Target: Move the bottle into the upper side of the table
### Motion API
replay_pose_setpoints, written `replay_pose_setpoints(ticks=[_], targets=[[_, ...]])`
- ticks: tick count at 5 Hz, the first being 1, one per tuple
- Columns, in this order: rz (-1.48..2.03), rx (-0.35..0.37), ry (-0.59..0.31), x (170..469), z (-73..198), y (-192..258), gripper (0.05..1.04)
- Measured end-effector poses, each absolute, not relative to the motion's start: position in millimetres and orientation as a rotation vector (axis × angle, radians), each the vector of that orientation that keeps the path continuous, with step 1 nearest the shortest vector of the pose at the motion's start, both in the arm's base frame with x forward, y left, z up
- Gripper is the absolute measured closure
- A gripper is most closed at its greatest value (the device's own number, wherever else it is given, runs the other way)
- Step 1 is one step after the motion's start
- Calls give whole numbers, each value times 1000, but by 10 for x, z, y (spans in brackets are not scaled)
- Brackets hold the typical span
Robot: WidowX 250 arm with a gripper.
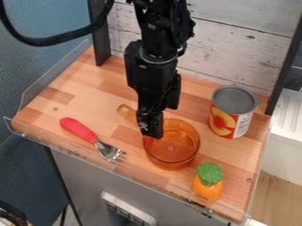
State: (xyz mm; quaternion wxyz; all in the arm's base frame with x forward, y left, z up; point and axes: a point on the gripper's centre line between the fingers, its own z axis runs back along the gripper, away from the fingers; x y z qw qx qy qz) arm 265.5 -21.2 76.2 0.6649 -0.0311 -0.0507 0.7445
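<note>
Black gripper [152,134] over orange pot [182,155]; opening cannot be told. If grasp intended, straddle 1 side squarely, close gently, lift level.

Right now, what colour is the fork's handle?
Red: the fork's handle shows best in the camera view, left of the gripper.

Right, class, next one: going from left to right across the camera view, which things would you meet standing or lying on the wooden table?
Fork with a red handle, see-through orange pot, orange toy with a green top, tin can.
</note>
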Motion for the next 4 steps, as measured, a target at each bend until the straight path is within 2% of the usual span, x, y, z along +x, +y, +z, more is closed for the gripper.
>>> replay_pose_setpoints(ticks=[2,3,4], targets=[[1656,-11,-64,2504,678,-362,83],[1599,-26,-84,2440,741,-539,83],[1545,-10,-71,2340,697,-693,83]])
